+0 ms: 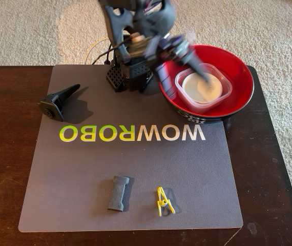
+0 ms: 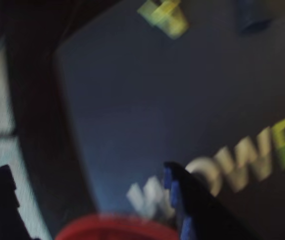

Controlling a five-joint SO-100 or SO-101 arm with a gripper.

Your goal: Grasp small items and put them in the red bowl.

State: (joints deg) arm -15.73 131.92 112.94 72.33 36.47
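The red bowl (image 1: 238,77) stands at the mat's back right. Inside it lies the clear square container (image 1: 225,88) with the small white dish (image 1: 200,89) in it. My gripper (image 1: 193,60) is motion-blurred above the bowl's left side, one finger reaching over the dish. In the wrist view the gripper (image 2: 90,195) is open with nothing between its fingertips, and the bowl's red rim (image 2: 117,227) shows below. On the mat lie the black wedge (image 1: 59,101), the grey ribbed piece (image 1: 118,193) and the yellow clip (image 1: 164,200). The clip (image 2: 165,16) and ribbed piece (image 2: 255,15) show blurred at the wrist view's top.
A grey WOWROBO mat (image 1: 136,164) covers a dark wooden table (image 1: 7,154), with carpet beyond. The arm's base (image 1: 128,74) stands at the mat's back edge, wires trailing behind it.
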